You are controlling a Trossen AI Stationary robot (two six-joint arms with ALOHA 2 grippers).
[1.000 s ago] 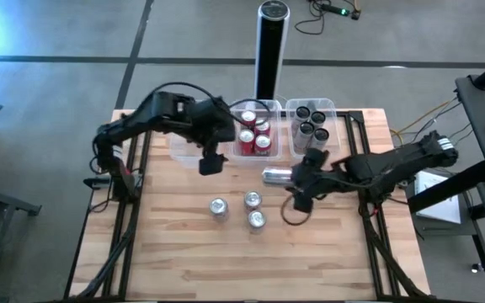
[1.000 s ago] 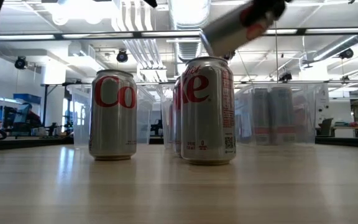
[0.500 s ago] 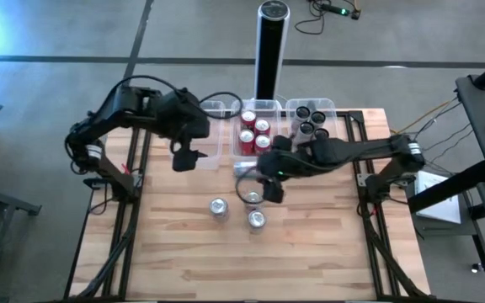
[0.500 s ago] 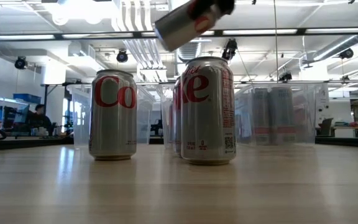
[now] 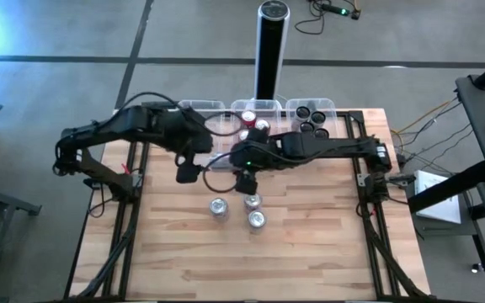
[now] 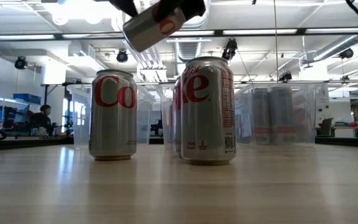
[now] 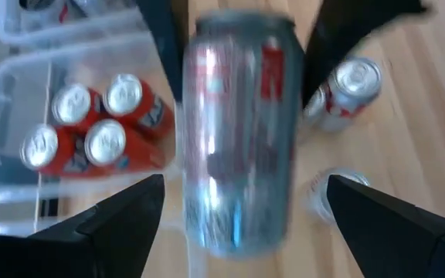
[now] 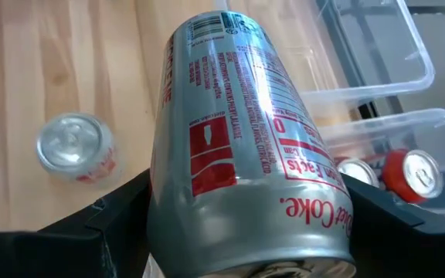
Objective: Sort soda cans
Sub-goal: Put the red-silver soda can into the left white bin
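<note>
A silver soda can [image 8: 238, 131] hangs tilted in the air over the middle of the table, and my right gripper [image 5: 242, 172] is shut on it. The low view shows the can [image 6: 151, 28] high above three silver cans [image 5: 218, 207] [image 5: 252, 201] [image 5: 257, 219] that stand upright on the wood. My left gripper [image 5: 188, 173] is open just to the left of it. In the left wrist view its fingers stand wide on either side of the can [image 7: 238, 131] without touching it. My right gripper pinches the silver can's round side wall [image 8: 168, 208] between its two fingers [image 8: 107, 232], near the end closest to the wrist. The fingers lie along the can, slanting down from the table's right. The can is lifted clear of the table and tilted.
Three clear bins stand along the far edge: the left one [image 5: 199, 109], the middle one [image 5: 269, 104] with red cans [image 5: 248, 118], the right one [image 5: 327, 104] with black cans [image 5: 310, 118]. A tall black post [image 5: 271, 50] rises behind them.
My right gripper has carried the silver can toward the table's left and slightly toward the far edge, keeping it clear of the standing cans. My left gripper has drawn back from over the bins toward the left and near side and sunk, so the can now sits between its fingers.
</note>
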